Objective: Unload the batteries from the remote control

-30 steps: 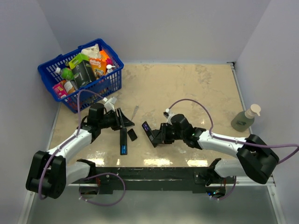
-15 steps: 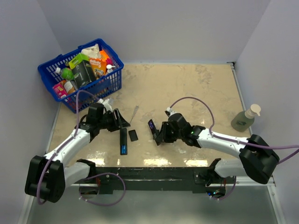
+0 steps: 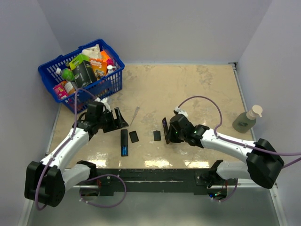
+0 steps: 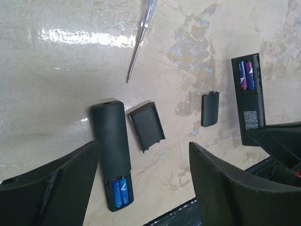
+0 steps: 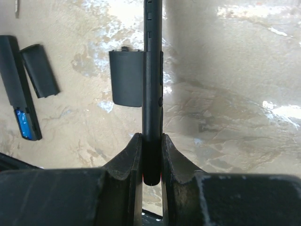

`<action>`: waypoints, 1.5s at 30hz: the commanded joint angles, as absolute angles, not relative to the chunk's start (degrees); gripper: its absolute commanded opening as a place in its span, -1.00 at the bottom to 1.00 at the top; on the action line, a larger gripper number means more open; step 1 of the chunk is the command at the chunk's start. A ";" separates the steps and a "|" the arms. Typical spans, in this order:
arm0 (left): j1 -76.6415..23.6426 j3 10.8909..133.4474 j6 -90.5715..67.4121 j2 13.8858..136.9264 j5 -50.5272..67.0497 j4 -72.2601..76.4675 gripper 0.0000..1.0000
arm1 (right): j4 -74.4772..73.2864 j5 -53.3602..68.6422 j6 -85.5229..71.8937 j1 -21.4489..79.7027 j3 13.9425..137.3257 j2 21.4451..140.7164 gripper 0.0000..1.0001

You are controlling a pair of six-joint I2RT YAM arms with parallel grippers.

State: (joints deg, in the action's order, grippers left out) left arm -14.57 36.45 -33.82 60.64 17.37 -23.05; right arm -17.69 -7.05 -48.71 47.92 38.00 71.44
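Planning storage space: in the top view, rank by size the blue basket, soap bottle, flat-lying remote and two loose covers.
Blue plastic basket
Clear pump soap bottle
Long black remote lying flat
Left flat black cover
Right flat black cover

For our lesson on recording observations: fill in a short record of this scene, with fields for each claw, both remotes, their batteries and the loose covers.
left claw: open, holding nothing, near the lying remote
right claw: shut on the held remote
lying remote: flat on the table, compartment open, blue batteries inside
held remote: turned on edge, compartment open, blue and purplish batteries inside
covers: larger cover and smaller cover loose between the remotes
batteries removed: none
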 commanded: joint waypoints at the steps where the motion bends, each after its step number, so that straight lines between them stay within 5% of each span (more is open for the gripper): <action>1: -13.80 37.97 -32.08 63.10 18.80 -23.12 0.62 | -18.81 -11.16 -52.55 47.72 36.39 69.96 -0.90; 11: -13.27 38.23 -32.26 64.60 18.99 -23.46 0.61 | -16.79 -10.99 -58.35 47.72 29.54 68.12 -0.65; 18: -13.27 39.20 -32.61 67.06 16.53 -25.22 0.60 | -19.77 -13.44 -60.21 47.72 30.84 67.06 -0.21; 25: -13.27 39.64 -33.31 67.85 14.85 -26.45 0.60 | -26.89 -17.23 -58.28 47.73 35.94 64.16 -0.01; 36: -9.50 35.42 -35.68 70.58 20.03 -23.65 0.52 | -9.15 -2.99 -53.70 53.50 40.07 68.19 -0.04; 45: -8.61 34.01 -34.89 73.21 26.89 -20.75 0.49 | -1.67 -2.01 -41.31 66.00 53.69 85.51 -0.02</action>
State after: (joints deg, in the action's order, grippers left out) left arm -9.10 34.46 -34.92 71.85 22.00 -23.90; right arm -7.01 -2.44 -48.36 63.20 47.97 82.67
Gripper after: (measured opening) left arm 0.749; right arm 0.491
